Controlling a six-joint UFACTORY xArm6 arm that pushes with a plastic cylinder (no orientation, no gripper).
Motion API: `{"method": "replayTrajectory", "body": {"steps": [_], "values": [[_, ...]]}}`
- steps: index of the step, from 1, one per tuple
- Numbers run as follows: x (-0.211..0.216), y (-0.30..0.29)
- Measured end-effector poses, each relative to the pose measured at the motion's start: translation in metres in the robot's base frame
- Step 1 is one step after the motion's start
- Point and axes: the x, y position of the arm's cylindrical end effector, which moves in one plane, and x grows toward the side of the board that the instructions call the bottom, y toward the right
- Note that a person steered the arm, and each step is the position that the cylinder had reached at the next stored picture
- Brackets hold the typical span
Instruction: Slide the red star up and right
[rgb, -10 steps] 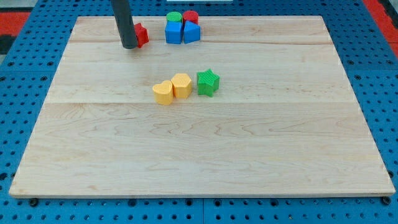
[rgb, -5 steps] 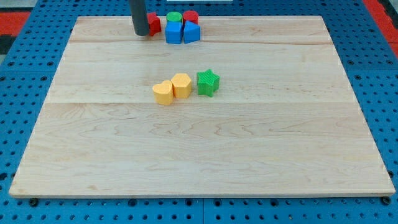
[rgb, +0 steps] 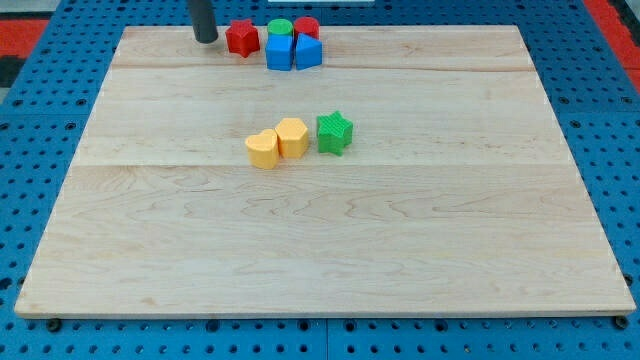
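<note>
The red star (rgb: 241, 38) lies near the board's top edge, just left of a cluster of blocks and close to the blue cube (rgb: 279, 52). My tip (rgb: 205, 39) stands on the board a short way left of the red star, with a small gap between them.
The top cluster holds a blue cube, a second blue block (rgb: 308, 52), a green cylinder (rgb: 279, 28) and a red cylinder (rgb: 307, 27). At mid-board sit two yellow blocks (rgb: 262, 148) (rgb: 292, 136) and a green star (rgb: 334, 132). The wooden board (rgb: 320, 250) lies on a blue pegboard.
The red star has slid up and right, from the left of the top edge to beside the blue cube. My tip followed it, then drew back to the left.
</note>
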Motion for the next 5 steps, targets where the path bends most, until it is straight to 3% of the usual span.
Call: {"method": "replayTrajectory", "body": {"steps": [5], "values": [[0.000,0.027]]}}
